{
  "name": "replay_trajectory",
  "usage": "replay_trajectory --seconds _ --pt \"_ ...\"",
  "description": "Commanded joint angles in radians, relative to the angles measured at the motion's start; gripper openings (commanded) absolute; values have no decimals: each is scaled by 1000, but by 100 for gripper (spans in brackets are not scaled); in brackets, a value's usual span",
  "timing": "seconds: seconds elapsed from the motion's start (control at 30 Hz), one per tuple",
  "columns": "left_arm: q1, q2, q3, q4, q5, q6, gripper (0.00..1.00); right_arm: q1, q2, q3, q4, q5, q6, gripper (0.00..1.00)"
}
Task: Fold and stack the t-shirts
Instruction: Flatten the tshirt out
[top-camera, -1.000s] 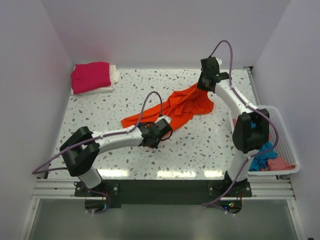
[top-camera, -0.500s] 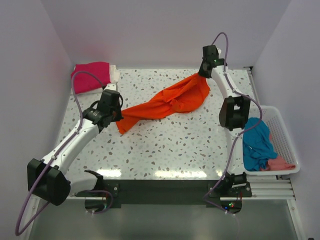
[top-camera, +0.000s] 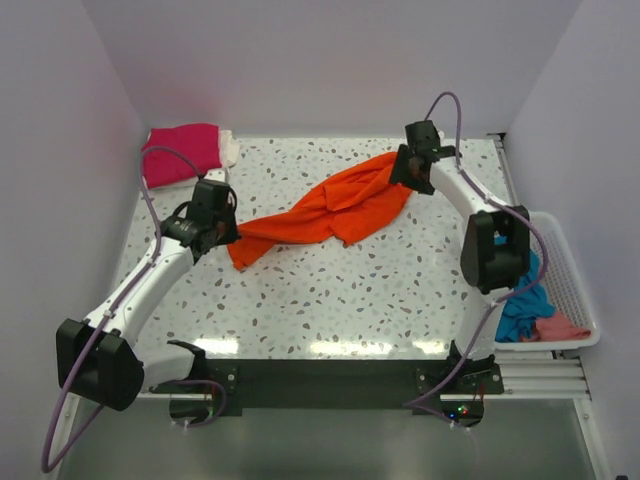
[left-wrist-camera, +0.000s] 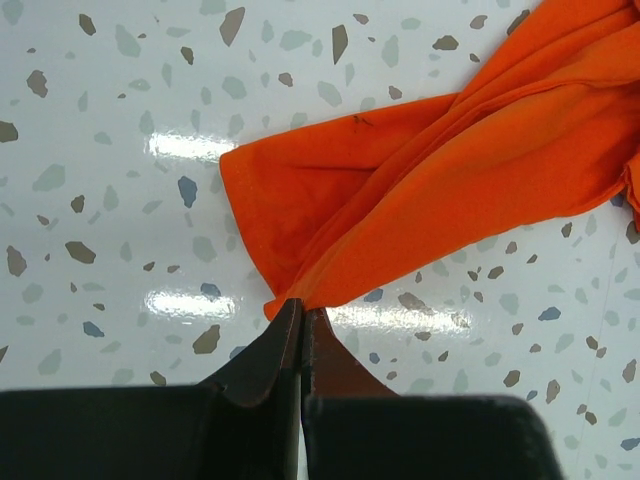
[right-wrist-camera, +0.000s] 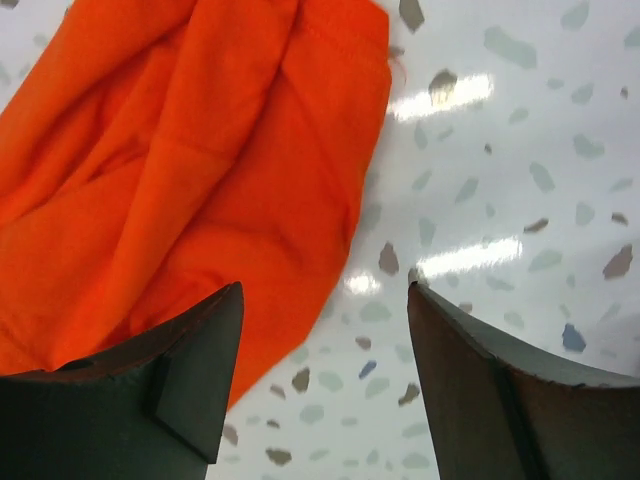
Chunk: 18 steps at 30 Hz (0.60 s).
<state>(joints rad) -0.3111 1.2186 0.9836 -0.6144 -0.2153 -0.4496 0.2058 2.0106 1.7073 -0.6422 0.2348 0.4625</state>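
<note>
Nearest the arm bases, a broad strip of the speckled table (top-camera: 380, 300) lies bare from the front edge up to the cloth, with free room across its width. Plain walls close in the left, far and right sides.

At the near right edge sits the white slatted basket (top-camera: 572, 285). It holds a crumpled teal-blue t-shirt (top-camera: 518, 312) with a salmon-pink t-shirt (top-camera: 560, 328) beside it at the near end. The right arm's elbow hides part of the basket.

The orange t-shirt (top-camera: 330, 210) lies on the table's middle, drawn out in a twisted band that runs from centre-left up toward the far right.

The left gripper (left-wrist-camera: 300, 310) is clenched on the shirt's left end, its jaws pressed together with a corner of the hem pinched at the tips, raised well above the table.

Further back, the right gripper (right-wrist-camera: 325, 290) stands released at the shirt's far right end. Its jaws are spread wide with only tabletop and the shirt's edge between them. The orange cloth runs under the left finger, and whether it touches I cannot tell.

In the far left corner a folded magenta-pink t-shirt (top-camera: 182, 152) rests on a folded white t-shirt (top-camera: 230, 148), close to the walls.
</note>
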Motion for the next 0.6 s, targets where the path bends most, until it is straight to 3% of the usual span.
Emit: replay_trajectory --seconds 0.0,0.17,0.3,0.57 --pt "23 -11 39 38 33 29 0 32 -197 -203 156 -44 70 69" --pt "30 -5 44 51 50 32 0 99 -274 -415 275 -98 134 68" --pt "35 -1 44 64 56 34 0 176 -208 -423 324 -117 185 68" --pt "49 -8 30 70 45 46 0 199 -46 -374 357 -103 222 66"
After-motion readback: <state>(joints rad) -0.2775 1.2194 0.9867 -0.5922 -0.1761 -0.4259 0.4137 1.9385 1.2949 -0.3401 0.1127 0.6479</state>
